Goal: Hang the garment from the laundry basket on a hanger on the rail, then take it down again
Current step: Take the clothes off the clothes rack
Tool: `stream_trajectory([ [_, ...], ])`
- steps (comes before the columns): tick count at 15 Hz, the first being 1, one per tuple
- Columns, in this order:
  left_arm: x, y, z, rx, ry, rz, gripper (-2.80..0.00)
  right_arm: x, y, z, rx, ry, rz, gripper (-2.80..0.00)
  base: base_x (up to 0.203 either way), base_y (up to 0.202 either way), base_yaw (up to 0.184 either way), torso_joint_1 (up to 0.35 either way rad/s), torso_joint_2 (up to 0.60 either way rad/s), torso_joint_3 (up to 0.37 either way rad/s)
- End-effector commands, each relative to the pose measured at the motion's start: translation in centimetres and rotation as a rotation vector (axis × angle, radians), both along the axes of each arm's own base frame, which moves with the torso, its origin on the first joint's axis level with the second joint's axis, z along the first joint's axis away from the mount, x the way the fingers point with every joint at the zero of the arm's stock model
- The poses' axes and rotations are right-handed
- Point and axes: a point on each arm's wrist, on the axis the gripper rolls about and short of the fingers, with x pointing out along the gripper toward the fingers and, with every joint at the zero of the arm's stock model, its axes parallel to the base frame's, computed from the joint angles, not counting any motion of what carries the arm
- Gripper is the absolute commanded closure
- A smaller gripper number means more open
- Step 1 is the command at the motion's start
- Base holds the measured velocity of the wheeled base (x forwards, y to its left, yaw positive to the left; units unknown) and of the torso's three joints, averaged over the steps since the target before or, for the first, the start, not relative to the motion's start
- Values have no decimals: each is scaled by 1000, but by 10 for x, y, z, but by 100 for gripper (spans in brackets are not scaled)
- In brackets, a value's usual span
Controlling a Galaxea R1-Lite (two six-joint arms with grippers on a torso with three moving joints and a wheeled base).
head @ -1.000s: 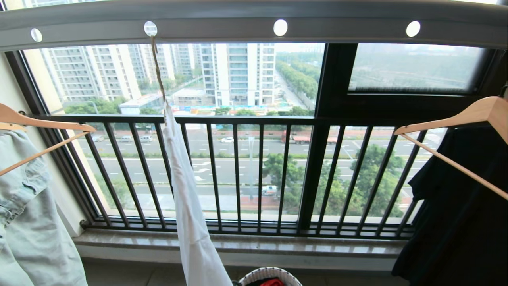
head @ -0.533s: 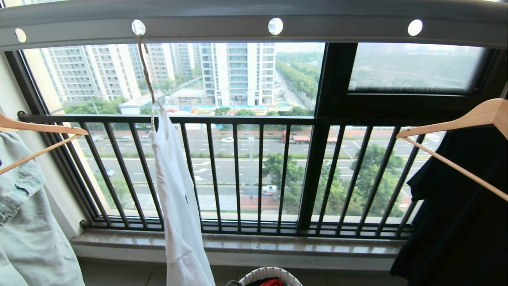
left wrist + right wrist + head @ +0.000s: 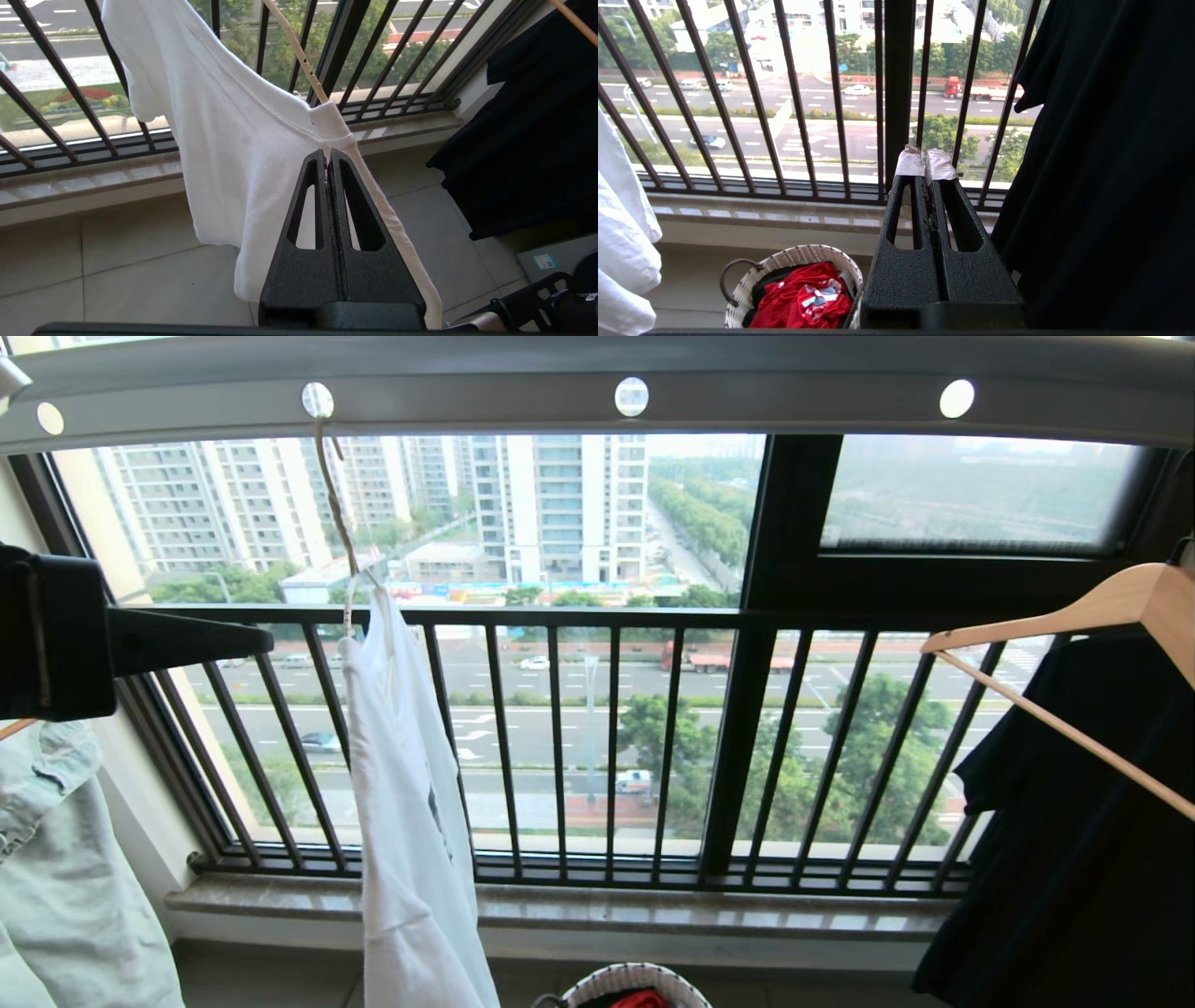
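The garment [image 3: 411, 821], a white T-shirt, hangs edge-on from the thin cream hanger [image 3: 336, 513]. The hanger's hook sits in a hole of the grey rail [image 3: 794, 401]. My left gripper [image 3: 267, 637] reaches in level from the left, shut and empty, its tips a short way left of the shirt's shoulder. In the left wrist view this gripper [image 3: 327, 151] points at the garment [image 3: 233, 140] just below its neck seam, under the hanger [image 3: 299, 51]. The laundry basket [image 3: 635, 978] stands on the floor below. My right gripper [image 3: 925, 161] stays low and shut, beside the laundry basket [image 3: 798, 254].
A black garment [image 3: 1074, 821] on a wooden hanger [image 3: 1074, 607] hangs at the right. A pale green denim garment [image 3: 65, 877] hangs at the left. The black barred window railing [image 3: 607, 747] and stone sill [image 3: 653, 910] run behind. A red garment [image 3: 798, 298] lies in the basket.
My left arm has come up into the head view from the left, covering the left wooden hanger. The shirt has turned slightly on its hanger. The rail has shifted a little.
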Motion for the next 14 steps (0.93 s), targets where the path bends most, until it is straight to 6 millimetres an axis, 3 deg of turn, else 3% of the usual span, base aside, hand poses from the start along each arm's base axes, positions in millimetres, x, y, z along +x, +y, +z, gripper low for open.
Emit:
stream_trajectory([
  [1, 16, -17, -1, 58, 95, 92, -280, 0, 0, 0, 0, 1, 1, 0, 0, 0, 0, 0, 0, 0],
  [7, 14, -13, 11, 48, 46, 203, -280, 0, 0, 0, 0, 1, 1, 0, 0, 0, 0, 0, 0, 0],
  [14, 44, -30, 24, -9, 50, 286, -280, 0, 0, 0, 0, 1, 1, 0, 0, 0, 0, 0, 0, 0],
])
